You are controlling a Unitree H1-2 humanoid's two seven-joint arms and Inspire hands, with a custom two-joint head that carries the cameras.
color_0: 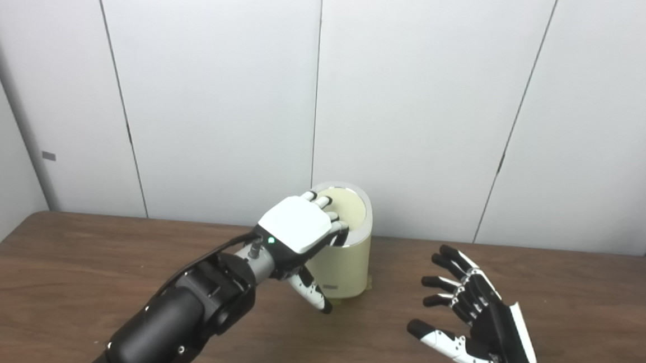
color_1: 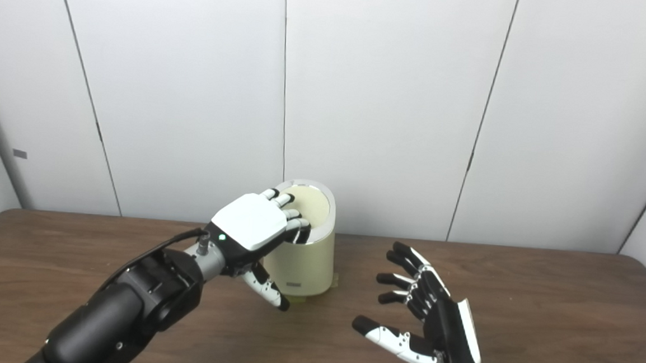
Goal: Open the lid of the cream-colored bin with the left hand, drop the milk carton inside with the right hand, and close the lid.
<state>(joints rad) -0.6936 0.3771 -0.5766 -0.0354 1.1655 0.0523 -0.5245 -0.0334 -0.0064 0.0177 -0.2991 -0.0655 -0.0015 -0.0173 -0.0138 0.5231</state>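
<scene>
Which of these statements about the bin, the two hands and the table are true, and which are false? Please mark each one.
1. The left hand rests on top of the cream-colored bin, fingers on its lid. True.
2. The right hand holds a milk carton. False: it is open and empty, fingers spread, and no carton is visible in either view.
3. The bin stands upright on the wooden table. True.
4. The right hand touches the bin. False: it is apart from it, to the bin's right, with bare table between them.
5. The bin lies on its side. False: it is upright, lid facing up.
</scene>
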